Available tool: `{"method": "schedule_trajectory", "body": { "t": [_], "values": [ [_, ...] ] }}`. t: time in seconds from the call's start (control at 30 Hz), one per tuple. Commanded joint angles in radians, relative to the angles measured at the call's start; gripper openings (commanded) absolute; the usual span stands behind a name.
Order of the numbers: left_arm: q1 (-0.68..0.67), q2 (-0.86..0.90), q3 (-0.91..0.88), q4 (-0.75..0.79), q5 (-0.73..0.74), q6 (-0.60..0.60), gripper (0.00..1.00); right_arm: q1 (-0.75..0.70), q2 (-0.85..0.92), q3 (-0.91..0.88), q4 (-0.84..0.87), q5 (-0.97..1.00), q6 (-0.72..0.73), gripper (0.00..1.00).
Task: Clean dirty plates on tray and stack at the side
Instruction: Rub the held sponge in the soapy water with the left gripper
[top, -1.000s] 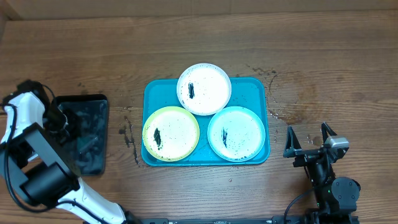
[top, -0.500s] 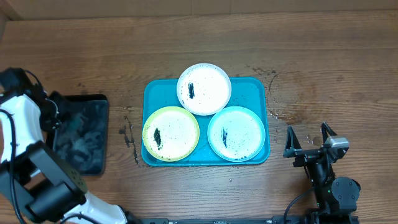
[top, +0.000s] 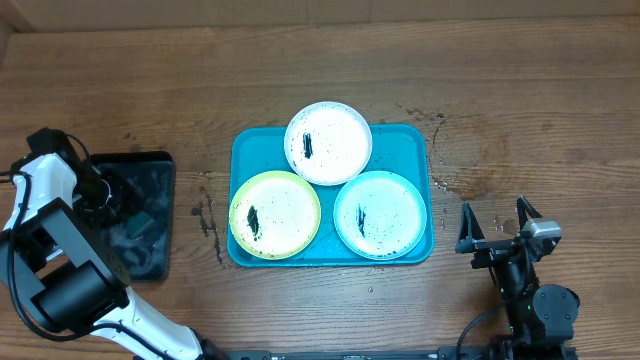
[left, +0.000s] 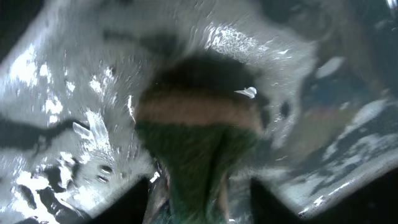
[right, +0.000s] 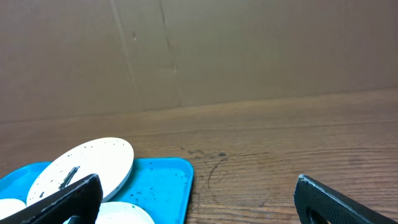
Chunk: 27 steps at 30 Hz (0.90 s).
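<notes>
Three plates smeared with black lie on the turquoise tray (top: 405, 150): a white one (top: 328, 143) at the back, a yellow-green one (top: 275, 213) front left, and another white one (top: 378, 214) front right. My left gripper (top: 108, 193) reaches down into a black tray (top: 150, 170) of water at the far left. In the left wrist view a green and tan sponge (left: 199, 143) sits in the wet between the spread jaws of that gripper (left: 205, 208), with gaps at its sides. My right gripper (top: 497, 222) stands open to the right of the tray, holding nothing.
The right wrist view looks across bare wood past the gripper (right: 199, 205) to the back white plate (right: 87, 165), the tray corner (right: 168, 177) and a brown wall. Dark splashes mark the table (top: 205, 215) between the two trays.
The left arm swung out past the black tray's left edge and came back over it. Its jaws have gone from shut to spread. The right arm has not moved.
</notes>
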Motion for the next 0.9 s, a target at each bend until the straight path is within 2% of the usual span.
{"method": "schedule_trajectory", "body": {
  "t": [0.0,0.13,0.4,0.87],
  "values": [
    [0.000,-0.003,0.002,-0.021,-0.015,-0.002,0.61,0.005,-0.007,-0.010,0.004,0.009,-0.004,1.00],
    [-0.001,-0.003,0.002,-0.059,-0.016,-0.002,0.69,0.005,-0.007,-0.010,0.004,0.009,-0.004,1.00],
    [-0.001,-0.001,0.000,-0.056,-0.031,-0.002,0.57,0.005,-0.007,-0.010,0.004,0.009,-0.004,1.00],
    [-0.001,-0.001,-0.025,-0.012,-0.066,-0.003,0.58,0.005,-0.007,-0.010,0.004,0.009,-0.004,1.00]
  ]
}}
